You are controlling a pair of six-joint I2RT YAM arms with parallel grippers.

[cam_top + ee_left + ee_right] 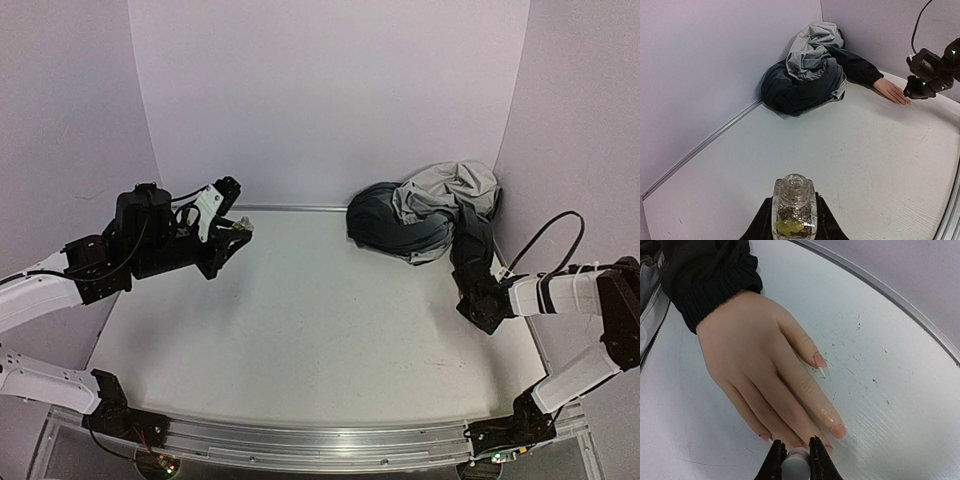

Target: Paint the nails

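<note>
Right wrist: right gripper (795,450) pinches cap (796,463) at nails (838,430); no polish visible, painting seemingly unfinished; left gripper (794,222) pinches open bottle (794,192).

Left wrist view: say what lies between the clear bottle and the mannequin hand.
Only bare table, scuffed, from the clear bottle to the mannequin hand; the jacket heap lies aside. The left wrist view shows it.

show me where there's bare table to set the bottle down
The middle of the table is bare, from the left gripper holding the bottle across to the jacket. Crowded at the right edge: mannequin hand beside the right gripper gripping a white cap.
</note>
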